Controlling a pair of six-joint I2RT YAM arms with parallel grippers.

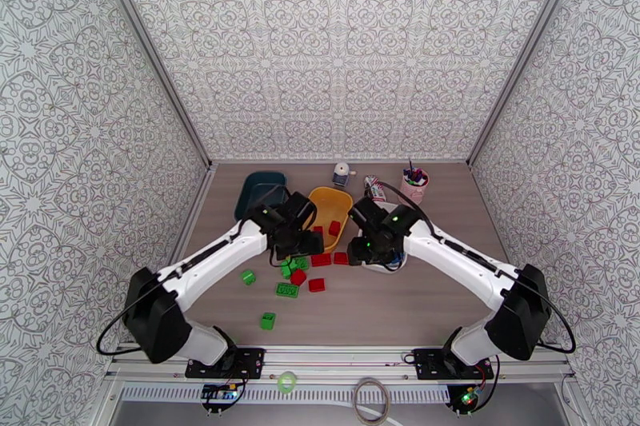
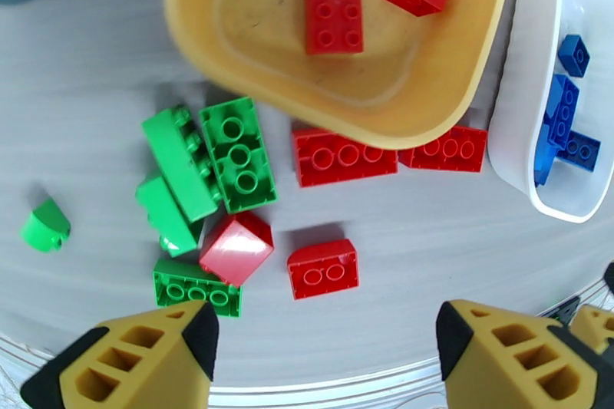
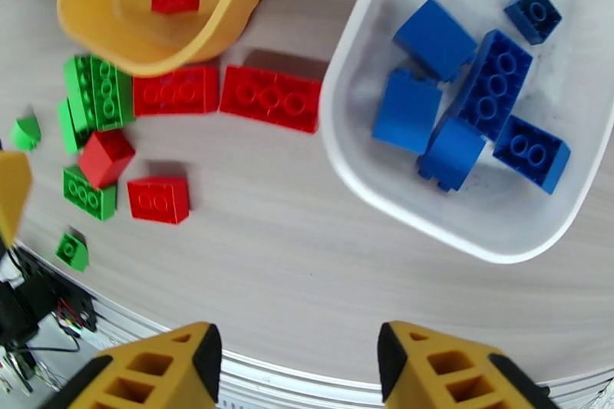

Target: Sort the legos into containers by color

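Top view: arms crowd the pile, and the teal tray [image 1: 256, 180] is partly covered. Left wrist: left jaws spread, empty, near the small red brick [image 2: 323, 268] on the worktop. I'd drop straight onto it, then go to the yellow tray [image 2: 430, 107]. Right wrist: right jaws released, empty, by the white tray [image 3: 345, 134] of blue bricks [image 3: 491, 84].

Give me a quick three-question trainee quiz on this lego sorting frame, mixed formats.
1. True or false: the yellow tray is empty.
2. Which colour of brick lies in the white tray? A red, B blue, C green.
3. How many red legos lie loose on the table?

Key
1. False: it holds two red bricks.
2. B.
3. Four.
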